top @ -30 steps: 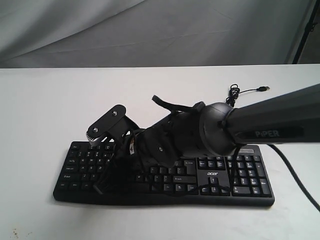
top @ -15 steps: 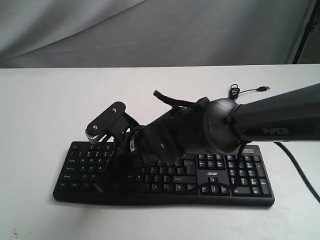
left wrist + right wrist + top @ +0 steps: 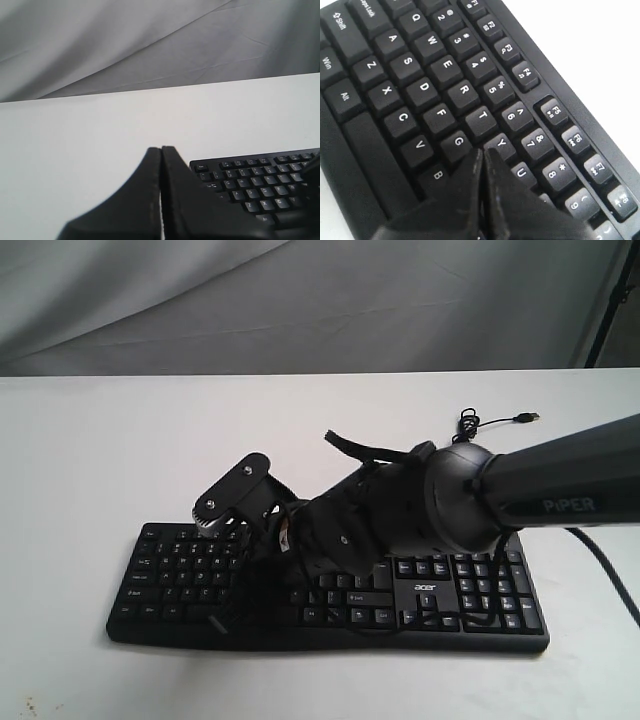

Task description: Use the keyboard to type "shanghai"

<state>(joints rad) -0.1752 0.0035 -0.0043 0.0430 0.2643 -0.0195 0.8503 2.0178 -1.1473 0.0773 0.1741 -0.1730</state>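
Black keyboard [image 3: 480, 590] lies flat on the white surface [image 3: 90, 450]; the right hand [image 3: 226, 618], fingers pressed together, has slid along the letter rows toward the number pad in the last second, probably seeking its next letter; only the right wrist view shows its tip between G and Y; the left wrist view shows the left hand [image 3: 161, 151], also closed, clear of the keys.

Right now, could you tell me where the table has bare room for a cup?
Bare: the table left of and behind the keyboard. Crowded: the right pincer and its arm over the keyboard's middle; the coiled cable behind its right end.
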